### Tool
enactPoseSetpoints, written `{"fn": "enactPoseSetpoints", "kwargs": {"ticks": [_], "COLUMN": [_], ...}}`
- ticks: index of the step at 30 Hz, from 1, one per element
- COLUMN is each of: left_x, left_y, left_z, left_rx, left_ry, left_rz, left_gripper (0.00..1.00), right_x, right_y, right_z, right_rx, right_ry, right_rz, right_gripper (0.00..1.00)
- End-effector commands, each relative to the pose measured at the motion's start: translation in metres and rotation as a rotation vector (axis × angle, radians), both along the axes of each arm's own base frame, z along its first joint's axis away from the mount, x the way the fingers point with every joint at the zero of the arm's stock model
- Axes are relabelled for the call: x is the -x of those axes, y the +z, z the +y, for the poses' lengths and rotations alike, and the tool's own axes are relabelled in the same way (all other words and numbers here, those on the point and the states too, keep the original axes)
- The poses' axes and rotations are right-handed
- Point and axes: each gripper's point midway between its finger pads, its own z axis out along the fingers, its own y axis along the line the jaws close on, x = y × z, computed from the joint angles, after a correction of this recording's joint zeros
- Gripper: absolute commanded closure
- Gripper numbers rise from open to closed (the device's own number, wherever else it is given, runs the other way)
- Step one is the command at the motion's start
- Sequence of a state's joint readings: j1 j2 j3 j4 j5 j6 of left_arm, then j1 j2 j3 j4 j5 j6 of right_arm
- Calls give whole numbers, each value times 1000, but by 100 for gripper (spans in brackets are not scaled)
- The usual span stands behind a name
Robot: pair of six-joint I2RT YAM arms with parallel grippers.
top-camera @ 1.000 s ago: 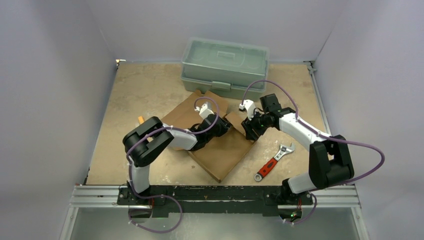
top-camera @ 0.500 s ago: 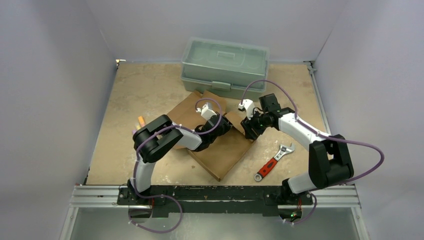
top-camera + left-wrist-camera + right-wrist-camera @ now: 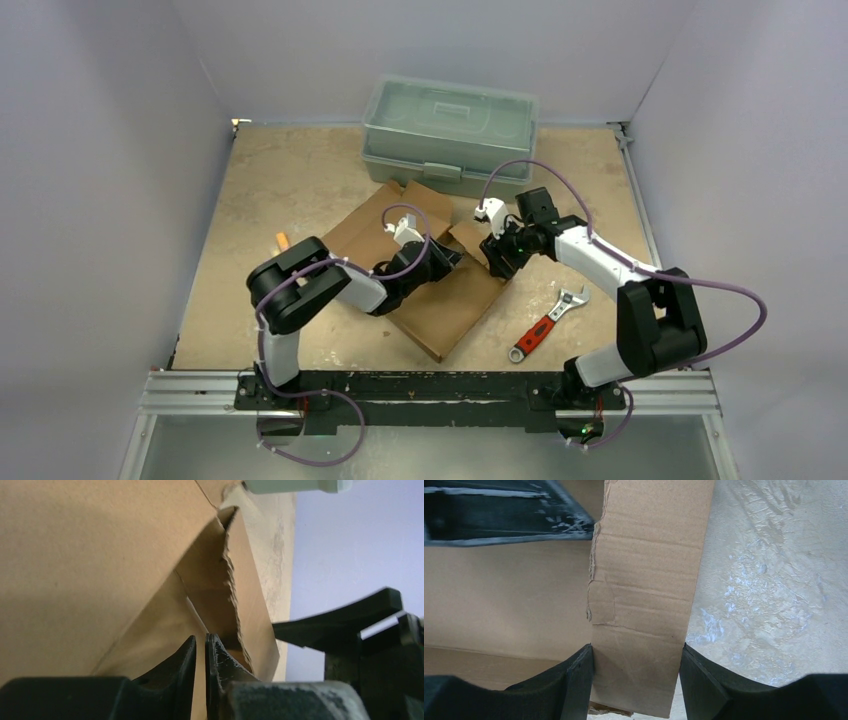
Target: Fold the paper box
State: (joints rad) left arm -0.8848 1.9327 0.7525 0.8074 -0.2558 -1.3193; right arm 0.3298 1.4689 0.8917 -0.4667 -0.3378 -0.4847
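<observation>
The left claw point(image 3: 201, 652) has drawn back, nearly pressed together, empty; the right claw point(image 3: 636, 667) pinches the box point(image 3: 450, 305) flap — folding unfinished.

Plain brown paper box point(image 3: 440, 300); grey-green toolbox point(image 3: 450, 125); red-handled wrench point(image 3: 545, 325).

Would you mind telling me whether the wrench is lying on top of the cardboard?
No, the wrench lies on the bare table, to the right of the paper box and apart from it.
</observation>
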Motion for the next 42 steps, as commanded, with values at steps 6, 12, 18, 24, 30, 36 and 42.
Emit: {"fn": "enactPoseSetpoints", "kwargs": {"ticks": [6,12,18,24,30,36,42], "left_x": [24,16,20,18,10,8,8], "left_y": [70,71,70,62,51,45,36], "left_z": [-2,-15,-28,-42,-45,-53,-51], "left_rx": [80,99,242,251,277,331,330], "left_ry": [-154,-161,-158,-138,-69,-65,-56], "left_rz": [-191,-186,-172,-144,-93,-66,-51], "left_gripper": [59,52,46,45,50,73,97], "right_x": [-5,-4,-3,-2,-1,-1,-1], "right_y": [-9,-9,-9,-10,-10,-9,-6], "right_z": [-7,-5,-3,-2,-1,-1,0], "right_rx": [41,34,27,23,20,17,12], "right_ry": [-47,-38,-33,-25,-23,-21,-17], "right_rz": [0,2,9,13,17,15,11], "right_gripper": [59,59,58,58,57,57,54]}}
